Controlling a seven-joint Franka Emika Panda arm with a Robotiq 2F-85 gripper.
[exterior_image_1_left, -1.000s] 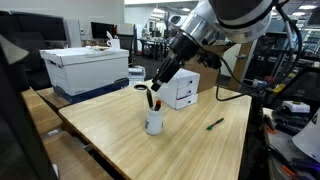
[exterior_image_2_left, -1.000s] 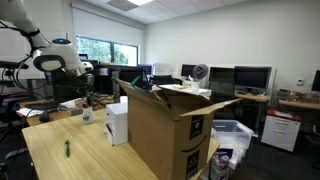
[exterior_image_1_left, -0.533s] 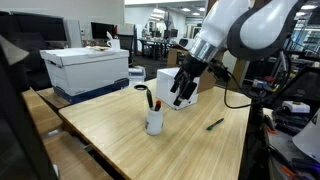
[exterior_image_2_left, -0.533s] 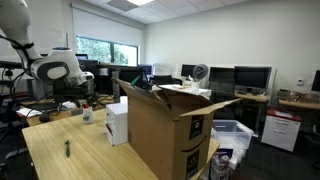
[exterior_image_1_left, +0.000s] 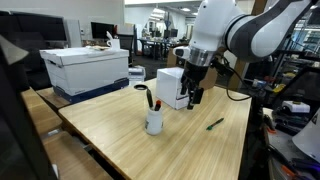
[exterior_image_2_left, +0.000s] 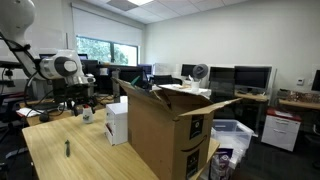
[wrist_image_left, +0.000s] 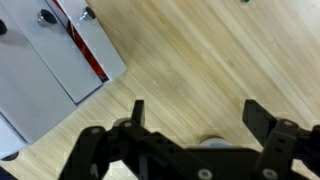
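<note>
Wooden table (exterior_image_1_left: 120, 140): a white drawer unit (exterior_image_1_left: 167, 85) stands on it, a dark pen (exterior_image_1_left: 215, 124) lies on it, and a large cardboard box (exterior_image_2_left: 165, 135) stands near its edge.

Pale wood, white gloss
Smooth, satin light wooden table (wrist_image_left: 200, 60) (grain showing); on that table, a glossy white mug (exterior_image_1_left: 154, 122) beside a smooth, plastic-looking white drawer box (exterior_image_1_left: 170, 87).

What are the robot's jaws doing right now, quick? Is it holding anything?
Gripper: jaws wide open, holding nothing, above the wooden table.
</note>
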